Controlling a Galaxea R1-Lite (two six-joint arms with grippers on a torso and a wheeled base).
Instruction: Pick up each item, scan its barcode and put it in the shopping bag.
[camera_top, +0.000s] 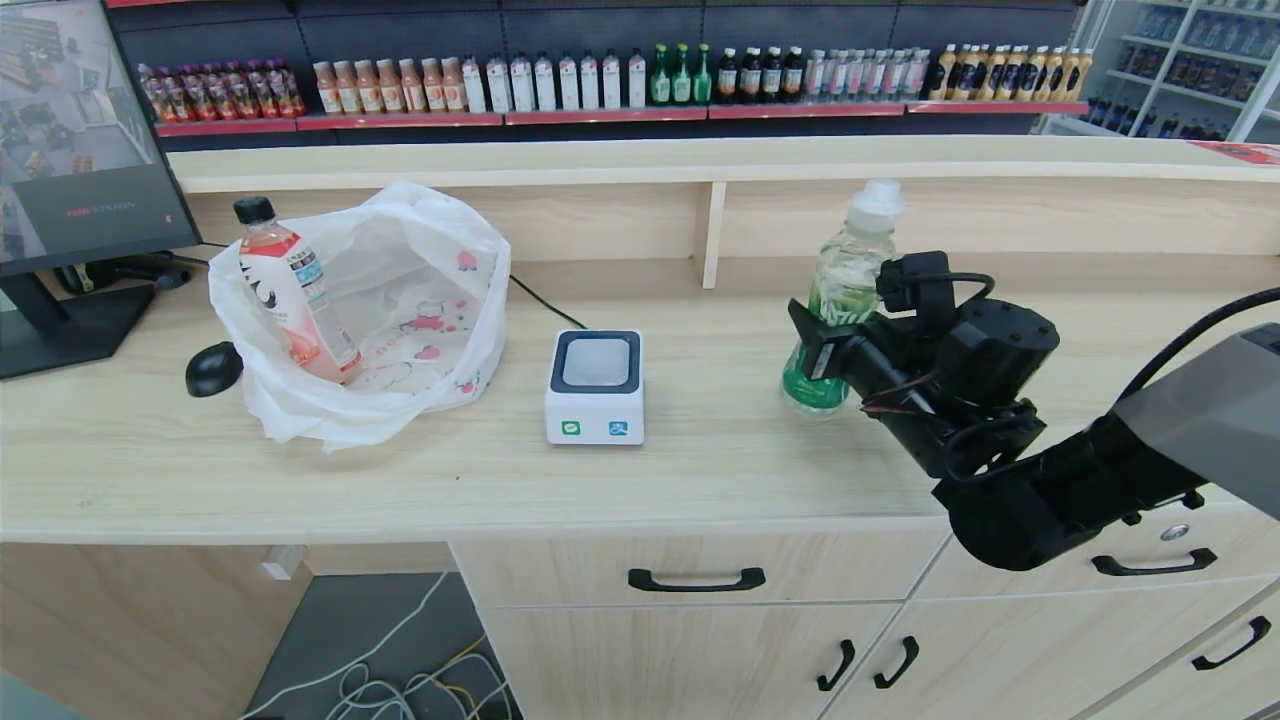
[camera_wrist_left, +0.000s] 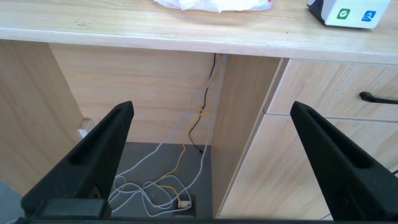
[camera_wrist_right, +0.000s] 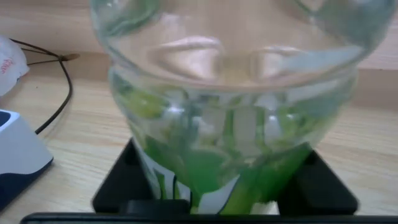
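Here the green bottle (camera_top: 850, 270) is gripped low on its body by the right gripper (camera_top: 815, 350) and stands upright on the counter (camera_top: 700, 460), near the scanner (camera_top: 594, 385). A pink bottle (camera_top: 295, 290) is seen leaning inside the shopping bag (camera_top: 440, 300). The left gripper (camera_wrist_left: 211, 162) is held wide apart in front of the counter edge.
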